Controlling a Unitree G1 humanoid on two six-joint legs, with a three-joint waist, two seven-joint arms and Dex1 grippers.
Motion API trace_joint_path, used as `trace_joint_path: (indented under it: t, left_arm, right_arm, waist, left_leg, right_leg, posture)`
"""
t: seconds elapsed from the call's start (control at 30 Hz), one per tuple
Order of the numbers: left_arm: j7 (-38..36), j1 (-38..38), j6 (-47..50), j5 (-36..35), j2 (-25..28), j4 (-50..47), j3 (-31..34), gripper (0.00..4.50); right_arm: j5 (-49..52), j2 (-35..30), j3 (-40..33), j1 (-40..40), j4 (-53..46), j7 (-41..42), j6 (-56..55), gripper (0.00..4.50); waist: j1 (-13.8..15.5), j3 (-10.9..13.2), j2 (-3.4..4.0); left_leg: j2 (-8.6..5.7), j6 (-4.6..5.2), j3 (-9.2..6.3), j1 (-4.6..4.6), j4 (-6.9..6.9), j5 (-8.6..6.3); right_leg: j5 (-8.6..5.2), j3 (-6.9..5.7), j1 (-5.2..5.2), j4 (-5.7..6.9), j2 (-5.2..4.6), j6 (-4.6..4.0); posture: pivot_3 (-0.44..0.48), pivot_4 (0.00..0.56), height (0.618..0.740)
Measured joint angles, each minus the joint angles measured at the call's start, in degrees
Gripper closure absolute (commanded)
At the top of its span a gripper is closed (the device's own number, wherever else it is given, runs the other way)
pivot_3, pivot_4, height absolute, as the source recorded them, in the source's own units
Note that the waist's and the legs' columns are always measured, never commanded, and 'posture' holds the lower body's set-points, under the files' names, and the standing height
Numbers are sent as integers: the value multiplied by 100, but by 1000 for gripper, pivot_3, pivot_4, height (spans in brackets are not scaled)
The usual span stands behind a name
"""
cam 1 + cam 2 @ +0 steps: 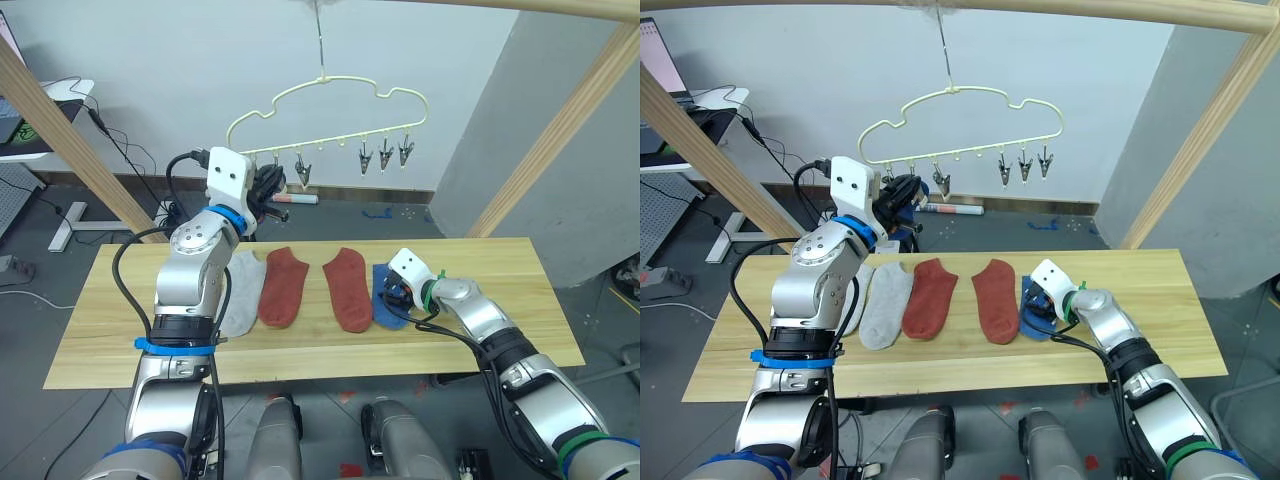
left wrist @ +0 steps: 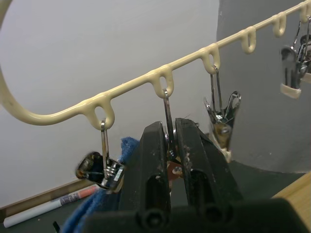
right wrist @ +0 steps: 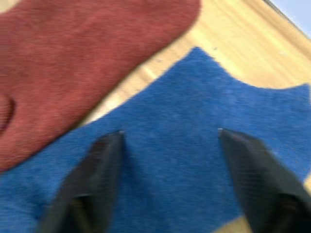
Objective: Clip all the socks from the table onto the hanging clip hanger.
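The two head cameras look forward and down from above the near edge of the table, both taking in the whole tabletop, the hanging clip hanger beyond it and the far wall. The left wrist camera sits very close under the hanger's bottom bar, facing up and away toward the wall. The right wrist camera faces down, pressed near a blue sock and the neighbouring rust red sock on the table's right part

Items shown: one clip hanger; six clips on its bar, counting one pinched by the left gripper; on the table, two rust-red socks, two grey socks, one blue sock.
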Motion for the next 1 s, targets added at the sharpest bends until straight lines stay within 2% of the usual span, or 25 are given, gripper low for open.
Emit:
trace_joint_path:
  t: [0.2,0.33,0.43,0.7,0.8,1.0]
  left_arm:
    - [-2,38,110,-11,3,-78,8,4498]
    - [-7,46,147,-15,5,-100,8,4498]
    - [-10,48,160,-18,10,-110,15,4498]
    - [-20,50,169,-18,-17,-100,-6,4498]
    - [-19,49,133,-11,-19,-91,-7,4498]
    - [-14,49,43,24,-25,-31,-17,4498]
  right_arm:
    - [65,49,-276,331,-350,247,280,4491]
    - [76,-83,-363,623,-815,440,578,4491]
    - [41,-439,-295,961,-1358,812,711,4491]
    - [-176,-1350,91,1459,-2632,1704,278,4491]
    - [-210,-1423,120,1519,-2805,1880,125,3845]
    - [-204,-1460,90,1682,-3000,1970,255,1653]
  waist:
    - [12,-37,0]
    - [18,-47,-1]
    - [23,-47,0]
    - [0,-50,0]
    - [2,-50,-1]
    - [4,-50,-1]
  left_leg:
    - [-1,-1,-2,1,1,2]
    - [-1,-1,-3,0,1,3]
    - [-2,-1,-2,-1,1,3]
    - [1,-4,-3,0,1,6]
    - [-1,-4,-2,0,2,7]
    - [0,-4,-3,0,3,7]
  right_leg:
    - [0,-1,1,2,0,0]
    - [0,-1,1,3,0,0]
    - [0,-1,0,2,0,1]
    - [-1,0,-5,5,5,1]
    - [-1,1,-4,5,4,1]
    - [0,0,-4,5,4,1]
  posture:
    - [33,199,740]
    - [33,199,740]
    - [33,199,740]
    - [12,183,740]
    - [3,185,740]
    - [8,195,740]
